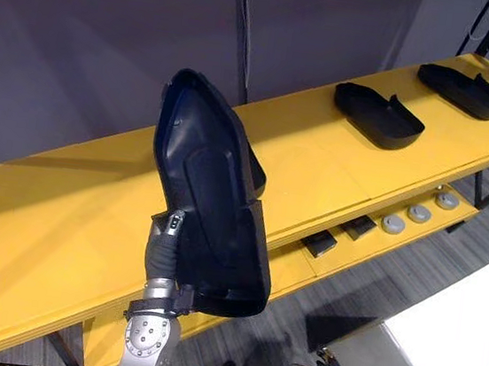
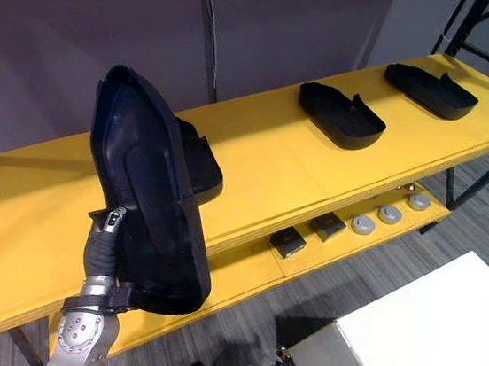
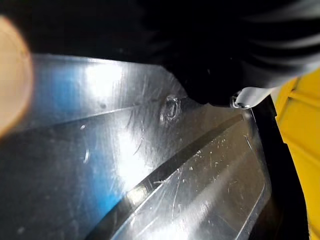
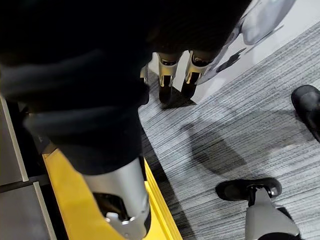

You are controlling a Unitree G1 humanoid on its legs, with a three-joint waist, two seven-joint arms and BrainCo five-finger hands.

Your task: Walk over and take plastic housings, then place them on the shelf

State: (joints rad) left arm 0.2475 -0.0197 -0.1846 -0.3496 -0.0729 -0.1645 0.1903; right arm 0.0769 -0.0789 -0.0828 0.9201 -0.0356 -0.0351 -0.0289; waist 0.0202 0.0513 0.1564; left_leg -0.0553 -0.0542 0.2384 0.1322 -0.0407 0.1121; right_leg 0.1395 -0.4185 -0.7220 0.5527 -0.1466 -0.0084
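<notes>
The left robot hand [image 1: 170,227] grips a black housing [image 1: 211,197] at its lower edge and holds it upright above the yellow shelf [image 1: 53,213]. A second housing [image 2: 200,167] lies just behind it. A third housing [image 1: 378,116] and a fourth housing [image 1: 464,90] lie far to its right. The right robot hand [image 4: 166,75] hangs relaxed over the floor, holding nothing.

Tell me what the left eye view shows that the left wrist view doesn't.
Left eye view, not the wrist view: the whole outline of the plastic housing, raised upright; other housings lying on the shelf's top board; grey round parts on its lower board. Left wrist view, not the eye view: fine scratches on the housing's glossy surface and a pale blur I can't identify. Both: the left hand gripping that housing, and the yellow shelf.
</notes>
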